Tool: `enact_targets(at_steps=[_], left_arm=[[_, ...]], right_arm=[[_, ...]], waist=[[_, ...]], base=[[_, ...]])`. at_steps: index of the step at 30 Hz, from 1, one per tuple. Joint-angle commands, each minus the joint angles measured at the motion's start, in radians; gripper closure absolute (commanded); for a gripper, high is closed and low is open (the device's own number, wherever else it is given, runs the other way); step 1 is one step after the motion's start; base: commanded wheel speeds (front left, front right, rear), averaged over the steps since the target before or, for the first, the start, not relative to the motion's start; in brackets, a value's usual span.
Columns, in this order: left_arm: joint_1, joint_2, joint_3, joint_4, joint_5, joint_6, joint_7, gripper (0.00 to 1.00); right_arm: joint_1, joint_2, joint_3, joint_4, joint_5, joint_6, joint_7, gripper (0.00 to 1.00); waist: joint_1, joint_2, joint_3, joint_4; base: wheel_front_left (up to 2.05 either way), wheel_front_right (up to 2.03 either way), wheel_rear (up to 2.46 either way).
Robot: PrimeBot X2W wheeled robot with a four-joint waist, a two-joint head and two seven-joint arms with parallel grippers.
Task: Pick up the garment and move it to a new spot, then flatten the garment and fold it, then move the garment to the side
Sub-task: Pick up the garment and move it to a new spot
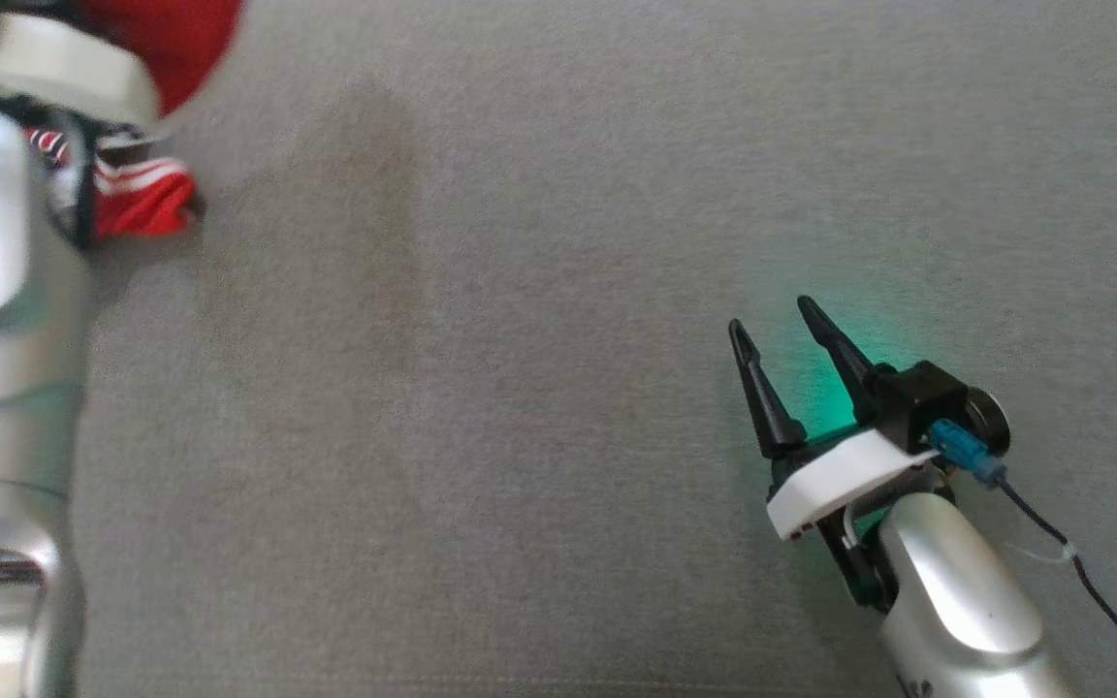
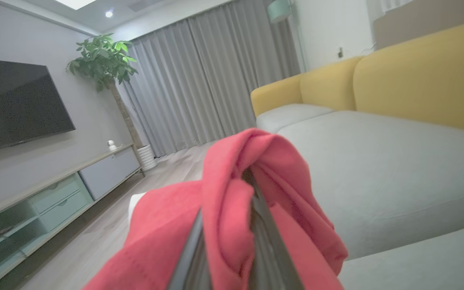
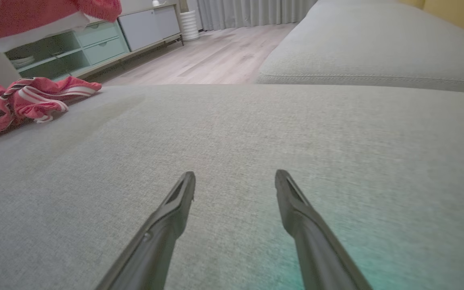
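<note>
The garment is red with a white edge. In the head view the red garment (image 1: 146, 194) lies at the top left, partly hidden behind my silver left arm. In the left wrist view the garment (image 2: 232, 209) drapes over and between the fingers of my left gripper (image 2: 232, 241), which is shut on it, raised above the couch. In the right wrist view a separate striped red cloth rests on the cushion at far left. My right gripper (image 1: 772, 315) hovers low over the grey cushion, open and holding nothing; its fingers (image 3: 183, 193) stand well apart.
The grey couch seat (image 1: 558, 291) spreads under both arms, with a yellow backrest (image 2: 417, 72). Beyond the couch edge are a wood floor (image 3: 216, 56), a low TV cabinet (image 2: 54, 193), a wall TV (image 2: 14, 104), a potted plant (image 2: 103, 60) and grey curtains.
</note>
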Motion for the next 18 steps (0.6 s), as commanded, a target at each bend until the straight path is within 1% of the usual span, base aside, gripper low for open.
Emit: enact_targets(at_steps=[1,2,3,7,10,11,12,14,15,17,18], left_arm=[[-0.046,0.016,-0.002,-0.065,-0.007,-0.012,-0.012,1.0],[-0.042,-0.002,-0.01,-0.085,-0.015,-0.018,-0.013,1.0],[-0.029,-0.041,-0.035,-0.125,-0.026,-0.028,-0.015,1.0],[0.026,-0.142,-0.078,-0.196,-0.076,-0.042,-0.018,1.0],[0.08,-0.2,-0.118,-0.239,-0.116,-0.048,-0.022,1.0],[0.099,-0.212,-0.138,-0.252,-0.127,-0.049,-0.023,1.0],[0.139,-0.228,-0.186,-0.272,-0.154,-0.051,-0.025,1.0],[0.179,-0.235,-0.235,-0.286,-0.187,-0.052,-0.027,1.0],[0.179,-0.235,-0.235,-0.286,-0.187,-0.052,-0.027,1.0],[0.223,-0.237,-0.291,-0.303,-0.242,-0.047,-0.03,1.0],[0.244,-0.237,-0.322,-0.306,-0.27,-0.037,-0.031,1.0]], right_arm=[[0.015,0.016,0.012,-0.024,0.011,0.003,-0.002,0.0],[0.022,0.018,0.013,-0.024,0.014,0.003,-0.002,0.0],[0.036,0.02,0.013,-0.024,0.02,0.003,-0.002,0.0],[0.056,0.021,0.033,-0.032,0.052,0.003,-0.002,0.0],[0.064,0.021,0.053,-0.038,0.071,0.003,-0.002,0.0],[0.065,0.021,0.06,-0.039,0.076,0.003,-0.002,0.0],[0.066,0.021,0.07,-0.042,0.082,0.003,-0.002,0.0],[0.065,0.021,0.077,-0.042,0.088,0.003,-0.002,0.0],[0.065,0.021,0.077,-0.042,0.088,0.003,-0.002,0.0],[0.065,0.021,0.085,-0.043,0.095,0.003,-0.002,0.0],[0.065,0.021,0.088,-0.044,0.098,0.003,-0.002,0.0]], waist=[[0.0001,-0.0001,-0.054,-0.05],[0.0001,-0.0001,-0.068,-0.067],[0.0001,-0.0001,-0.091,-0.098],[0.0001,-0.0001,-0.124,-0.174],[0.0001,-0.0001,-0.134,-0.232],[0.0001,-0.0001,-0.135,-0.251],[0.0001,-0.0001,-0.136,-0.284],[0.0001,-0.0001,-0.136,-0.313],[0.0001,-0.0001,-0.136,-0.313],[0.0001,-0.0001,-0.136,-0.336],[0.0001,-0.0001,-0.135,-0.344]], base=[[0.0,0.0,0.0],[0.0,0.0,0.0],[0.0,0.0,0.0],[0.0,0.0,0.0],[0.0,0.0,0.0],[0.0,0.0,0.0],[0.0,0.0,0.0],[0.0,0.0,0.0],[0.0,0.0,0.0],[0.0,0.0,0.0],[0.0,0.0,0.0]])
